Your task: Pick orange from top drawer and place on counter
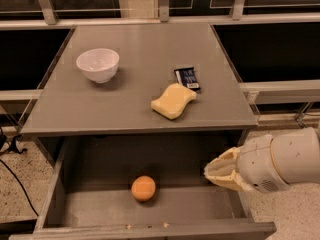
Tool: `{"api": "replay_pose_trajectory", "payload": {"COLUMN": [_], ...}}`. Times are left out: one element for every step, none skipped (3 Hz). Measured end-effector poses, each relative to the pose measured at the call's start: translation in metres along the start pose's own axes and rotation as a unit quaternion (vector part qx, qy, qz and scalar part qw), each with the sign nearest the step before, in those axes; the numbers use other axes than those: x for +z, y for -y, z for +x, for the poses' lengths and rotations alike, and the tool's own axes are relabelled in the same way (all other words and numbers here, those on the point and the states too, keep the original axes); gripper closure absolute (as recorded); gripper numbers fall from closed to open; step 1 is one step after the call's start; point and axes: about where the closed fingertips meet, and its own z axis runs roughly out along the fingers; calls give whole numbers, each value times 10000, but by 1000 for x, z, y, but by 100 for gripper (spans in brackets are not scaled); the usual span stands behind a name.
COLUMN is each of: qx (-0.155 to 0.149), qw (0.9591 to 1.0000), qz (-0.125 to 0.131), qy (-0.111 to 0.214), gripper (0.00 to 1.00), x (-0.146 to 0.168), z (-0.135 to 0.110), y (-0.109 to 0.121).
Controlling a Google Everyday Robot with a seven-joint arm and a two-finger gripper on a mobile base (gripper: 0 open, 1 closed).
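The orange (143, 188) lies on the flat bottom of the open top drawer (70, 211), a little left of the drawer's middle. The counter (135, 104) is the grey tabletop above the drawer. My gripper (212, 173) comes in from the right on a white arm, over the drawer's right side wall. Its cream fingers point left toward the orange and hold nothing. It is well to the right of the orange and apart from it.
On the counter stand a white bowl (98, 64) at the back left, a pale yellow wavy sponge (173, 100) and a dark blue snack packet (188, 78) at the right. The drawer's front panel (150, 232) runs along the bottom. Metal railings stand behind the counter.
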Motion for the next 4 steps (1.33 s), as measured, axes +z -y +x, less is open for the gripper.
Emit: {"api": "replay_pose_trajectory", "payload": {"qx": [-2, 22, 81, 145], "qw": [10000, 9999, 9995, 9987], "qz": [0, 15, 38, 22], "qy": [-1, 106, 296, 498], "gripper": [100, 100, 100, 100], "x": [0, 14, 33, 59], "z": [0, 3, 5, 4], "y": [0, 1, 3, 6]}}
